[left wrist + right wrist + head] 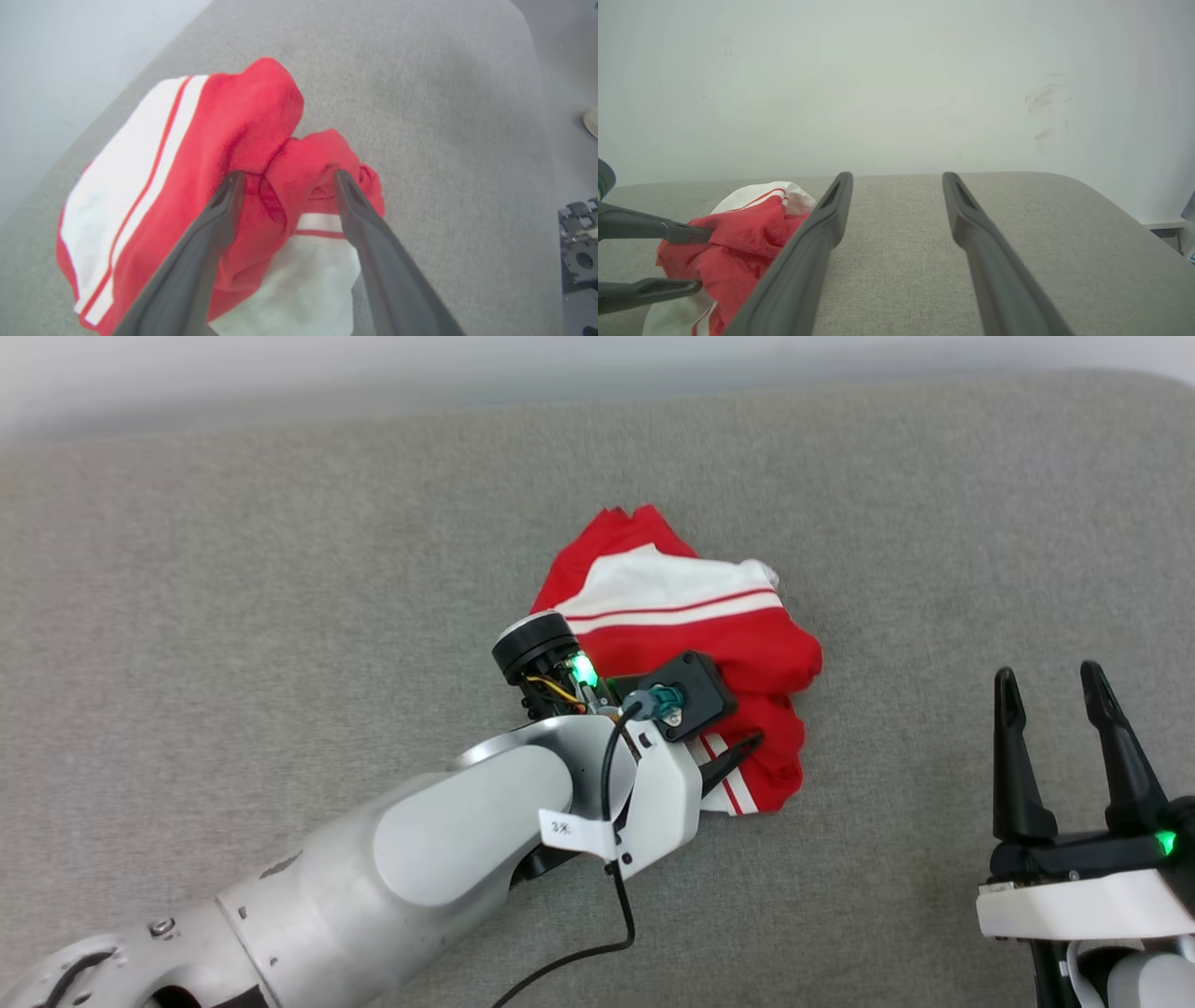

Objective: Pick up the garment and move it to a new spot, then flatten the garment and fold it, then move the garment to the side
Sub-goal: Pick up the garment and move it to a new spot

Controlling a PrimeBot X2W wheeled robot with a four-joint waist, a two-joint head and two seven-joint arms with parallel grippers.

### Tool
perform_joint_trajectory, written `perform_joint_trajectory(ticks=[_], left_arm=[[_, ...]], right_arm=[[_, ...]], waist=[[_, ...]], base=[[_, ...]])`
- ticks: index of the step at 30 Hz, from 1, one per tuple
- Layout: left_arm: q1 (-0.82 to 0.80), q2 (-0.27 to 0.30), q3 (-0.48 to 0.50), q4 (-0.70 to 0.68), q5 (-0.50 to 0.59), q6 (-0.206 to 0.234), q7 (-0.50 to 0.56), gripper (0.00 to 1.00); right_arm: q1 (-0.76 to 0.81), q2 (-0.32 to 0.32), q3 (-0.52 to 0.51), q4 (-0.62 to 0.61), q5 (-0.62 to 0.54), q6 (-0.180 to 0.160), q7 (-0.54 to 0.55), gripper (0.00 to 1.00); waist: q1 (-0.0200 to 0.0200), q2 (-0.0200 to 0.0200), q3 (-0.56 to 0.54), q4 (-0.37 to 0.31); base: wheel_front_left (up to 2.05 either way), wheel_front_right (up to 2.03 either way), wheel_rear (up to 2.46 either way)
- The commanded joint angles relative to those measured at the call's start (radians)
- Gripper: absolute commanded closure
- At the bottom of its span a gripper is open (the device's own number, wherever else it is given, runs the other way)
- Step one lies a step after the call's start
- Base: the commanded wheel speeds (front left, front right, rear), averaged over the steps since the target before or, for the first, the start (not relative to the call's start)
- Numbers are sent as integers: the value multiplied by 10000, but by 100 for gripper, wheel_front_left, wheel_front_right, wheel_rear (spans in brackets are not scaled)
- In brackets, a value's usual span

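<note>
Pale and rounded, the left forearm [448, 831] reaches in from the lower left of the head view, with a black cable [621, 896] looping off its wrist. It ends over the near edge of the garment [691, 625]. That garment is a red T-shirt bunched into a loose heap on the grey, cloth-covered bench [280, 569]. A white sleeve panel with thin red stripes lies across its top, and more white shows along its near side.

The left pincer [286, 178] has its two dark fingers spread apart, with the tips against the red folds. A hump of cloth sits between them, but the fingers are not closed on it.

The right pincer [1048, 677] is over the bench, to the garment's right and nearer the robot, well apart from the cloth. Its fingers are also spread, with nothing between them, and they point away from the robot. Beyond the garment, past the bench's far edge, rises a plain pale wall [896, 70] with a few faint scuffs.
</note>
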Motion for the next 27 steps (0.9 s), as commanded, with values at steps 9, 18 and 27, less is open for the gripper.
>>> perform_joint_trajectory(ticks=[9, 18, 27], left_arm=[[1227, 287, 1047, -148, 16, 1547, -2596, 0], [2720, 1143, 2656, -606, -139, 3599, -4022, 0], [5111, 1661, 5228, -1937, 819, 5004, -4099, 0]], right_arm=[[666, 5, -126, 72, -202, -7, -24, 0], [1122, 4, -178, 151, -265, -7, -24, 0], [1423, 5, -87, 304, -328, -7, -24, 0]], waist=[[0, -1, -1331, 616], [0, -1, -1981, 1101], [0, -1, -2399, 1467]], base=[[0, 0, 0], [0, 0, 0], [0, 0, 0]])
